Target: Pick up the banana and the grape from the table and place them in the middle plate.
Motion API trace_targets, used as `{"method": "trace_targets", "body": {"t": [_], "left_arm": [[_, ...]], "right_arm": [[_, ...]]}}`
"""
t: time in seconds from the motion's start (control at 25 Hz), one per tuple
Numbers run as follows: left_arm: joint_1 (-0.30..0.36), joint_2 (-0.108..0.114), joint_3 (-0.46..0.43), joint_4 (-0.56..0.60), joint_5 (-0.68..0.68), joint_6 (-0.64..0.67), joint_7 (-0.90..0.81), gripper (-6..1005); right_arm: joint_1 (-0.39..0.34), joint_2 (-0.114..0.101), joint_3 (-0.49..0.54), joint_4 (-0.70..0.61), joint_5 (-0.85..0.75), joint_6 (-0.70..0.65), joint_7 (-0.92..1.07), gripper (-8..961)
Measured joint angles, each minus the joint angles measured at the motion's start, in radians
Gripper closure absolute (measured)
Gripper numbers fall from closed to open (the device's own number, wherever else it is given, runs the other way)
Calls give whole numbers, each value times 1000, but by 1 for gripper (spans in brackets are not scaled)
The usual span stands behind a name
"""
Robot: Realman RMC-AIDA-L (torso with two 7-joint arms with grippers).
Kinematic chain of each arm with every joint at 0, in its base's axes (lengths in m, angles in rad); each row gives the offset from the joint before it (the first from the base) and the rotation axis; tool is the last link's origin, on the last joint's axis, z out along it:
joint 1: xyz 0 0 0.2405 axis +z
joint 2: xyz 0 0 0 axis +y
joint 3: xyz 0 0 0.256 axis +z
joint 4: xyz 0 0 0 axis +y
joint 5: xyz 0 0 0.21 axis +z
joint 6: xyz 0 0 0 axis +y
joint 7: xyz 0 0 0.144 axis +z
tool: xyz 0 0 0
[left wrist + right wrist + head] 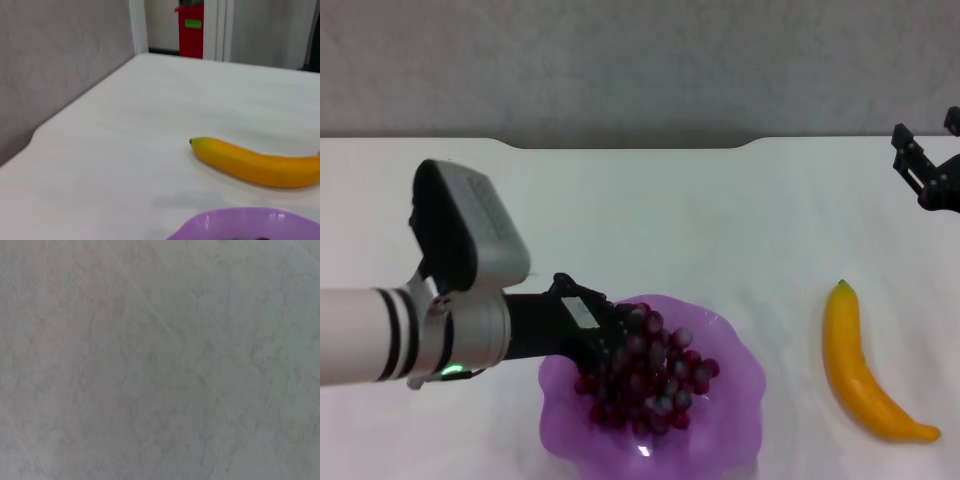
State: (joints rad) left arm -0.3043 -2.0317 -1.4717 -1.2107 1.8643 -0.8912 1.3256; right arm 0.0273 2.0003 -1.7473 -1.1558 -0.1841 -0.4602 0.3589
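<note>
The grape, a bunch of dark red-purple grapes, lies inside the purple scalloped middle plate at the near middle of the white table. My left gripper is at the bunch's left end, over the plate's left rim, touching the grapes. The yellow-orange banana lies on the table to the right of the plate, apart from it. It also shows in the left wrist view, beyond the plate's rim. My right gripper is open and empty at the far right, well beyond the banana.
The table's far edge has a shallow notch in front of a grey wall. The right wrist view shows only the grey wall. A red box stands beyond the table's end in the left wrist view.
</note>
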Motion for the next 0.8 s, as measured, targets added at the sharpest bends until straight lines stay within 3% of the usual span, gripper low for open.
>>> {"method": "trace_targets", "body": {"t": [0.2, 0.48, 0.6, 0.8], "left_arm": [[47, 2, -7, 0, -76, -9, 100, 925], [52, 3, -4, -3, -77, -38, 116, 867], [54, 2, -6, -3, -78, -36, 123, 665], [64, 3, -9, -23, -81, -36, 123, 537]], "right_arm": [[-3, 0, 1, 1, 0, 0, 0, 340], [-1, 0, 1, 1, 0, 2, 0, 341], [1, 0, 0, 1, 0, 11, 0, 340], [1, 0, 0, 1, 0, 13, 0, 340]]}}
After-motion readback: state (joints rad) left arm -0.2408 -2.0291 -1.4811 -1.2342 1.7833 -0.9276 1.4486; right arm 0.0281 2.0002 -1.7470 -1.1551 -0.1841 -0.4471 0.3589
